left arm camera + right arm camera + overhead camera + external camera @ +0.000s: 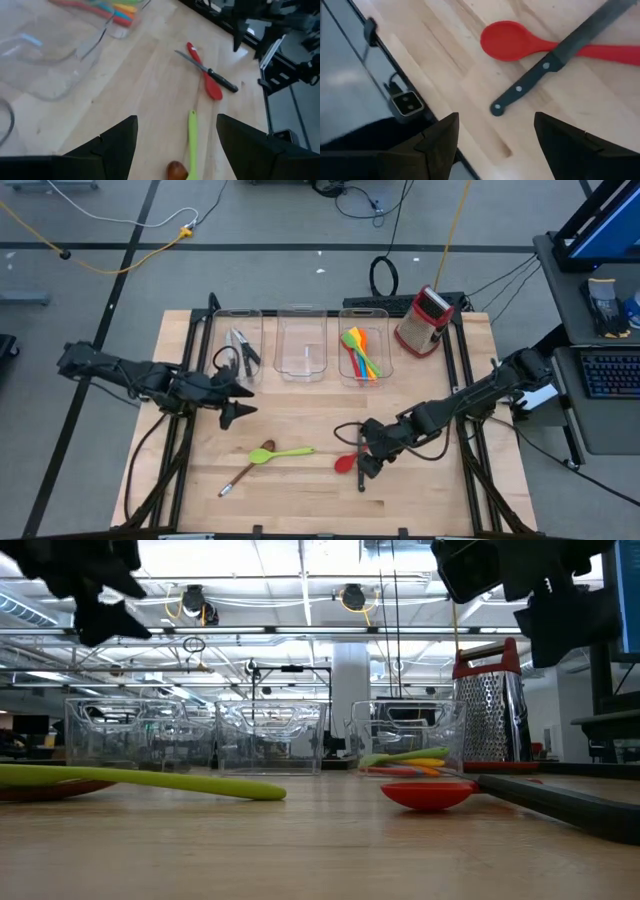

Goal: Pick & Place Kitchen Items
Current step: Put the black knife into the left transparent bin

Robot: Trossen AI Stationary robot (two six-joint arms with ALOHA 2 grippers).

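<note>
A red spoon (507, 40) lies on the table with a black-handled knife (540, 70) resting across its handle. My right gripper (495, 145) hovers open above the knife's handle end, also seen in the high view (367, 458). Further left lie a green utensil (287, 452) and a brown-bowled spoon (248, 469). My left gripper (236, 413) hangs open in the air above the table's left part, short of the green utensil (192, 137). Nothing sits between either pair of fingers.
Three clear bins stand along the far edge: the left one (237, 340) holds black-handled tools, the middle one (300, 345) shows nothing inside, the right one (362, 352) holds coloured utensils. A red-and-steel grater (424, 321) stands right of them. The table's near edge (420, 100) is close to my right gripper.
</note>
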